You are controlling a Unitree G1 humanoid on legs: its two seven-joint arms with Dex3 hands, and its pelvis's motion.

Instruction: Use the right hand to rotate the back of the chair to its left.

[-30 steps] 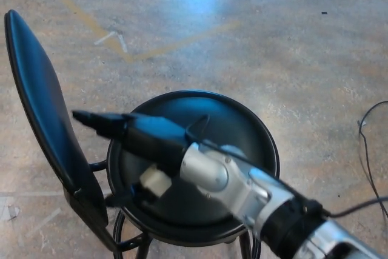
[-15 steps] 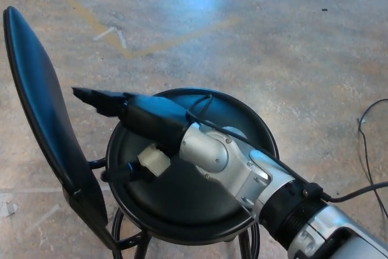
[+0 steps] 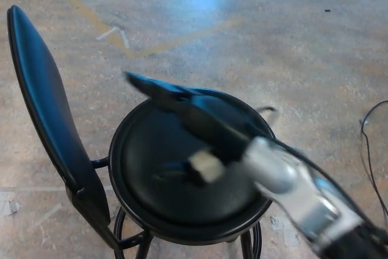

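a black metal chair with a round padded seat (image 3: 151,168) stands on a mottled concrete floor (image 3: 291,47), filling the lower left of the view. its tall, narrow black backrest (image 3: 42,101) rises at the left edge of the seat, seen nearly edge-on. the robot's right hand (image 3: 182,110), black and motion-blurred, hovers over the seat, clear of the backrest, on a silver forearm (image 3: 297,192) entering from the lower right. its fingers point up-left; whether they are spread is unclear. a black cable (image 3: 367,150) lies at far right.
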